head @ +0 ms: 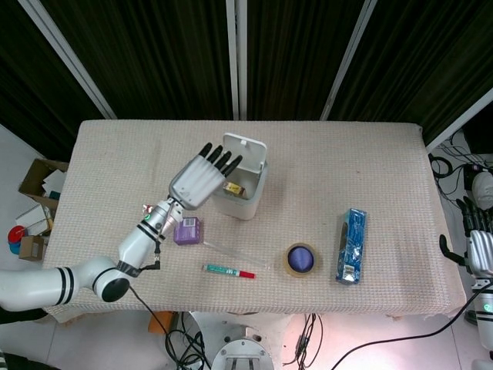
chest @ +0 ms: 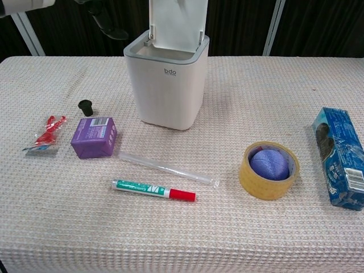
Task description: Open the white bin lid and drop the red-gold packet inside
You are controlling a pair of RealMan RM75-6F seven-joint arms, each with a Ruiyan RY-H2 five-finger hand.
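The white bin point(head: 240, 194) point(chest: 166, 85) stands mid-table with its lid point(head: 245, 149) point(chest: 178, 20) tipped up and back. The red-gold packet point(head: 233, 186) lies inside the bin; only a corner of it shows in the head view, and the chest view hides it. My left hand point(head: 199, 176) hovers just left of the bin's opening, fingers spread, holding nothing. Only a dark bit of that hand point(chest: 109, 27) shows at the top left of the chest view. My right hand point(head: 479, 248) hangs off the table's right edge, its fingers hard to read.
A purple box point(chest: 94, 137), a small black cap point(chest: 85, 106) and a red wrapper point(chest: 45, 133) lie left of the bin. In front are a clear tube point(chest: 168, 168) and a green-red marker point(chest: 153, 189). A tape roll point(chest: 268, 169) and blue packet point(chest: 340, 156) sit right.
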